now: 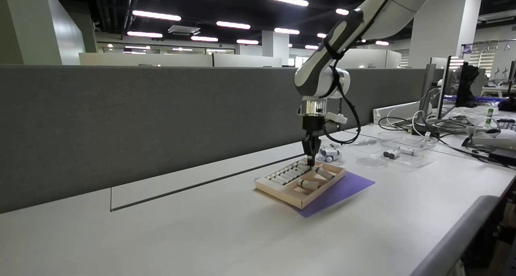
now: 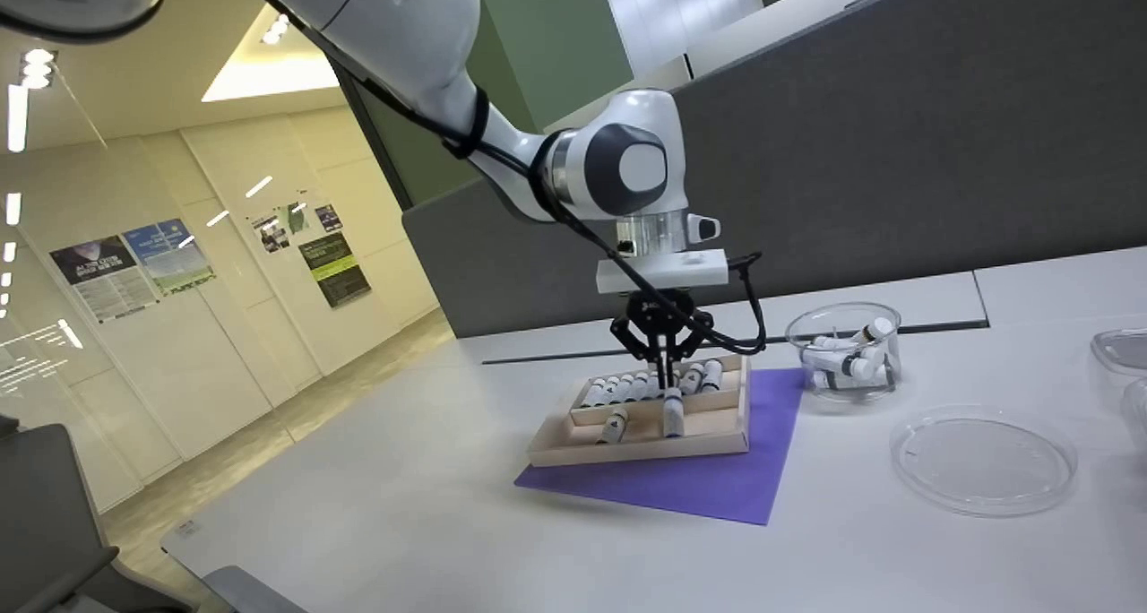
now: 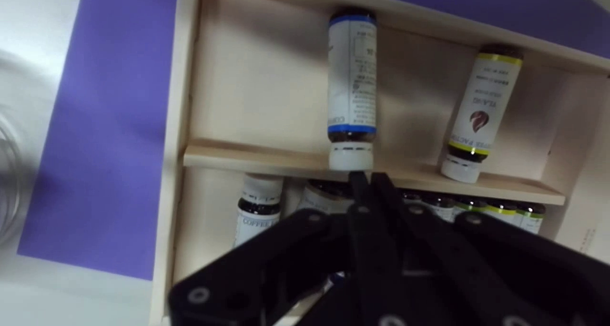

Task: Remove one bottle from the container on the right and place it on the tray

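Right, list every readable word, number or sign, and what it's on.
"…FEE FACTO…": yellow-banded bottle, wrist view.
"YLANG", probably: same bottle.
"COF…": blue-banded bottle, wrist view.
"COFFEE…": lower-left bottle, wrist view.
Too small or blurred: their other print, the wall posters, the bottle row.

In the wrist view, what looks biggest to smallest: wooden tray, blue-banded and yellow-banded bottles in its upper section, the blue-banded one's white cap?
1. Wooden tray, partly cut off
2. Blue-banded bottle and yellow-banded bottle: nearly alike; nearness leaves ranking unsure
3. White cap
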You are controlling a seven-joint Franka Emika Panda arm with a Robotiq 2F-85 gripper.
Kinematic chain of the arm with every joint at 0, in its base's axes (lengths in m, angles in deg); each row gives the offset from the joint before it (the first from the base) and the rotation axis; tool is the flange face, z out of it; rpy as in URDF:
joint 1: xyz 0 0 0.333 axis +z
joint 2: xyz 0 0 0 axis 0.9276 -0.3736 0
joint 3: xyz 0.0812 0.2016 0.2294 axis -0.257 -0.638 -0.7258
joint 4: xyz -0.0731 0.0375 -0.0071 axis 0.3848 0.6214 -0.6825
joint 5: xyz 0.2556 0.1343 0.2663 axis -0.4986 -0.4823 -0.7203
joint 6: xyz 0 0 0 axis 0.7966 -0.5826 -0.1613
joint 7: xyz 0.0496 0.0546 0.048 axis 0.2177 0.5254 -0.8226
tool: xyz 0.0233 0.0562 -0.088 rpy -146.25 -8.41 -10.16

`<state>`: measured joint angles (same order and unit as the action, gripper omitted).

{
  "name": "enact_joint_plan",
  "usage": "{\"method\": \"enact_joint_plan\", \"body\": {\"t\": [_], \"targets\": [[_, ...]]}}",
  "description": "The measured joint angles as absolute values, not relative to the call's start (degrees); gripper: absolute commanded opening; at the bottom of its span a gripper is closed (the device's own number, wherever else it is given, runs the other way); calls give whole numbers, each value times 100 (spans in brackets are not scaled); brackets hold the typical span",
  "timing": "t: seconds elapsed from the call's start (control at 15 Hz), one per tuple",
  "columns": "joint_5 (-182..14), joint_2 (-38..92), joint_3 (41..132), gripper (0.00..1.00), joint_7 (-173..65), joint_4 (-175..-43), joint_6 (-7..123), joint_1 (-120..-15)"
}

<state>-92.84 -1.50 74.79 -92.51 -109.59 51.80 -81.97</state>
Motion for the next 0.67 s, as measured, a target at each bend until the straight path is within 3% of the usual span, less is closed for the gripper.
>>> {"method": "enact_joint_plan", "body": {"t": [0.67], "targets": [[-9369,-204,7691,0,-9254,-10396,3568,-8219]]}}
